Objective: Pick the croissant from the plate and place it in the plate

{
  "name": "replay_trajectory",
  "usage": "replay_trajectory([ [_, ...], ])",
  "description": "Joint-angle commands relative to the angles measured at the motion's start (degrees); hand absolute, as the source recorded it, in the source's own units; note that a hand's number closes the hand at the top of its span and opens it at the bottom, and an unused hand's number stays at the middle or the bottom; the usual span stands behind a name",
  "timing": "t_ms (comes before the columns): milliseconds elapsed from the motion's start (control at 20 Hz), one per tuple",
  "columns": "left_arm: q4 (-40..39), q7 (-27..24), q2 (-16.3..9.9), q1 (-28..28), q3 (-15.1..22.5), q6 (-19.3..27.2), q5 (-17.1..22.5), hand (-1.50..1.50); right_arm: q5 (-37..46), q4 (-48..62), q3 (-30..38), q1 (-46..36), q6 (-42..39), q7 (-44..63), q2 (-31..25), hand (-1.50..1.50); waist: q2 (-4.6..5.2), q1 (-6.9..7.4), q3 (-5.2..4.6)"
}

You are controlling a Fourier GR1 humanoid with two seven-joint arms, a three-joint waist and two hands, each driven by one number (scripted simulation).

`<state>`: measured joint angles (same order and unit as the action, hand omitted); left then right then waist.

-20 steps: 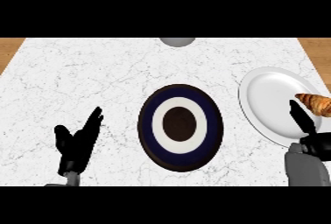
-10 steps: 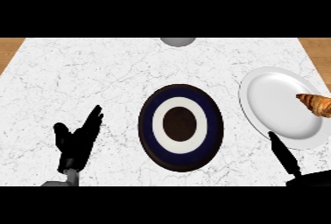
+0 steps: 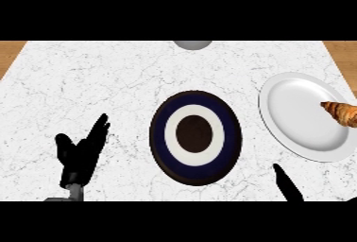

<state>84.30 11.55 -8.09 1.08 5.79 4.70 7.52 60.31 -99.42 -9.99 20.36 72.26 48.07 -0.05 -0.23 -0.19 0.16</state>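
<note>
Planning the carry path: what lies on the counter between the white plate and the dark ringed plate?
Nothing: in the head view only bare marble counter separates the white plate from the dark ringed plate.

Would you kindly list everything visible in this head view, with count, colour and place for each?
croissant: one, golden brown, on the right part of the white plate, cut by the view's right edge.
white plate: one, white, right side of the counter.
dark plate: one, navy rim, white ring, dark centre, middle of the counter.
grey round object: one, grey, at the counter's far edge, only partly in view.
counter: one, white marble, with wood showing at the far corners.
left hand: one, black, lower left, open, fingers up, resting.
right hand: one, black, lower right, only a finger showing.
</note>
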Motion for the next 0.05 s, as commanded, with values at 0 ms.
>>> replay_trajectory([
  [0,-1.58,0.05,0.03,1.32,-0.42,-1.43,0.74,0.0,8.02,2.51,-5.54,2.04,8.7,9.29,0.05,-1.5,0.33,0.01,-0.23],
])
